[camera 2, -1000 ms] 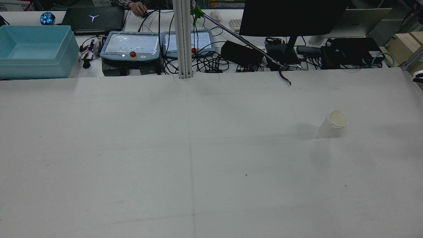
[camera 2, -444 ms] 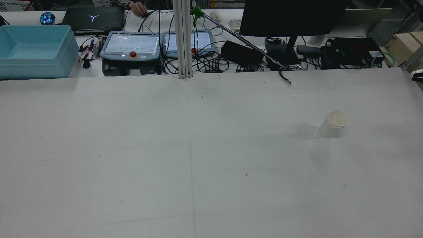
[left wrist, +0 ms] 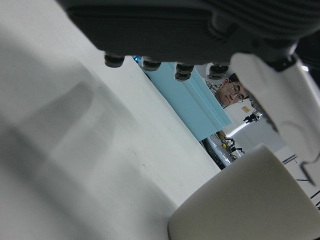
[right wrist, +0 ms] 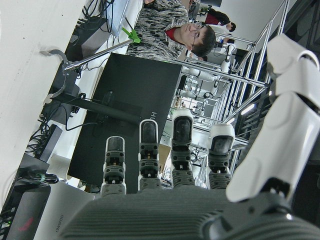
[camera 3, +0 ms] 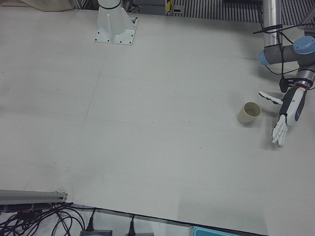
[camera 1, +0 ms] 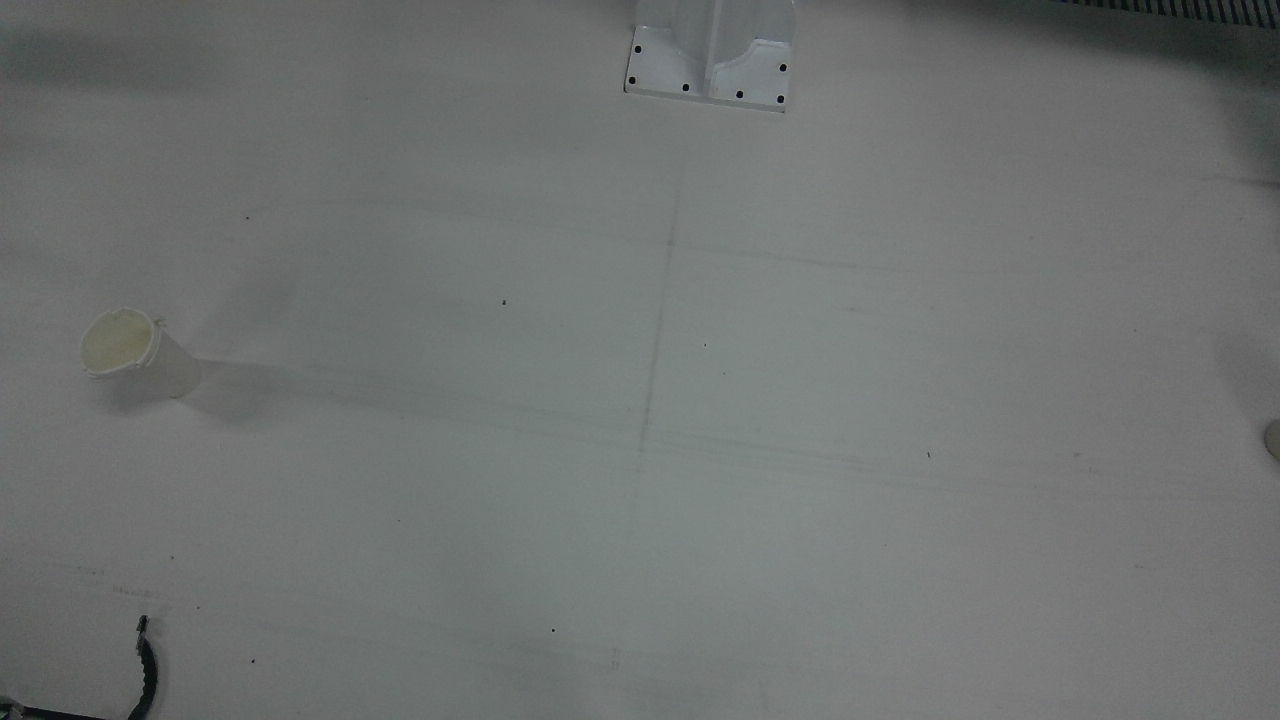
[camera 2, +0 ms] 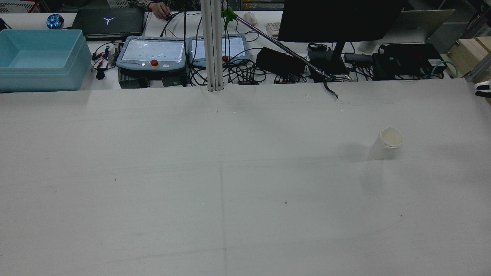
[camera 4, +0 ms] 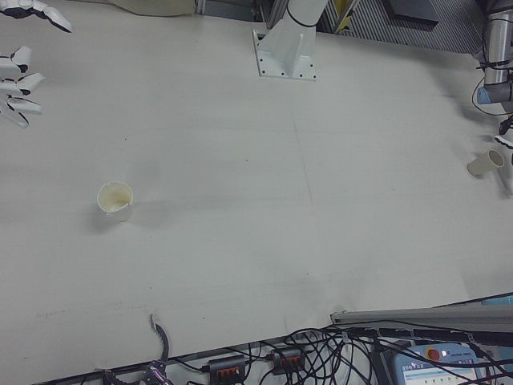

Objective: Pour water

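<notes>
- Two paper cups are on the table [camera 2: 153, 172], and I hold neither, so as I judge it the pour has not begun.
- The first cup [camera 3: 249, 113] stands upright on my left side, far out near the table's edge; in the right-front view it sits small at the far right.
- My left hand [camera 3: 288, 117] hovers just beside that cup, fingers spread and pointing nearly level, holding nothing. I see a gap between hand and cup, so no contact.
- In the left hand view the cup's pale wall fills the lower corner, close under my palm, which supports my reading that I am near a grasp but not in one.
- The second cup [camera 4: 115, 200] stands upright on my right side, well apart from the first; its inside looks pale and I cannot tell whether it holds water.
- My right hand [camera 4: 18, 84] hangs off toward the table's edge, fingers apart and empty, well away from that cup.
- Everything is left to do: close on one cup, lift it, carry it across the table to the other, tip it.
- Which cup is the source I cannot tell.
</notes>
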Available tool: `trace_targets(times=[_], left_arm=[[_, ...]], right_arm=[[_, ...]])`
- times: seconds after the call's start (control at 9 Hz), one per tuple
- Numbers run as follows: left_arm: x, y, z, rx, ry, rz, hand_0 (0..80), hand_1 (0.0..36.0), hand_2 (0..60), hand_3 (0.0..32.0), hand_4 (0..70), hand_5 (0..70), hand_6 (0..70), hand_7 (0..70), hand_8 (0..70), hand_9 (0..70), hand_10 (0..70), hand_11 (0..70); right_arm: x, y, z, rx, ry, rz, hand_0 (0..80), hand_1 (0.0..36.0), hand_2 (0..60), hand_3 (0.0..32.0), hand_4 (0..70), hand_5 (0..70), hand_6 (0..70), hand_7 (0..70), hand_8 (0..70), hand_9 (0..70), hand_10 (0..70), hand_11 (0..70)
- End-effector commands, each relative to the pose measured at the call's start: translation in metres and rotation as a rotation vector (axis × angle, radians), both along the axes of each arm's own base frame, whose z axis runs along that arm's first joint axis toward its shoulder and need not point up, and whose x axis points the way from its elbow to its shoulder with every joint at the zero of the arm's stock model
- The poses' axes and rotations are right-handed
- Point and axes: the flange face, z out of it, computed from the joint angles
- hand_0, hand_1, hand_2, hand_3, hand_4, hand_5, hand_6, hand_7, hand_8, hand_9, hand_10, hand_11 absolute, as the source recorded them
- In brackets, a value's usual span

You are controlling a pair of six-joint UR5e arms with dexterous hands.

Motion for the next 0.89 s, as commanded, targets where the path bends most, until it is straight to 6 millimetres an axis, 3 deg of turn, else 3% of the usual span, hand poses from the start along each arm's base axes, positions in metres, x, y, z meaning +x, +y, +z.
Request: trace_targets(times=[0.0,0.78], left_arm=[[0.006,-0.002,-0.001,0.018,-0.035,0.011,46.0,7.4,4.0,16.0,8.8,0.0,0.0,9.6,0.0,0.5,0.0,0.2],[0.026,-0.006,-0.006,0.037,-0.044,0.062,48.4,10.5,3.1,14.6,10.8,0.0,0.0,10.9,0.0,0.7,0.0,0.5]], right_arm=[[-0.002,0.0,-0.004,0.001,0.002,-0.005,46.1,10.9,24.6,0.0,20.3,70.0,35.3,56.4,22.4,32.6,14.2,21.1],[-0.007,0.001,-0.006,-0.003,0.011,-0.019,46.0,10.8,23.2,0.0,18.2,70.0,33.6,54.8,21.3,31.1,14.8,22.0]])
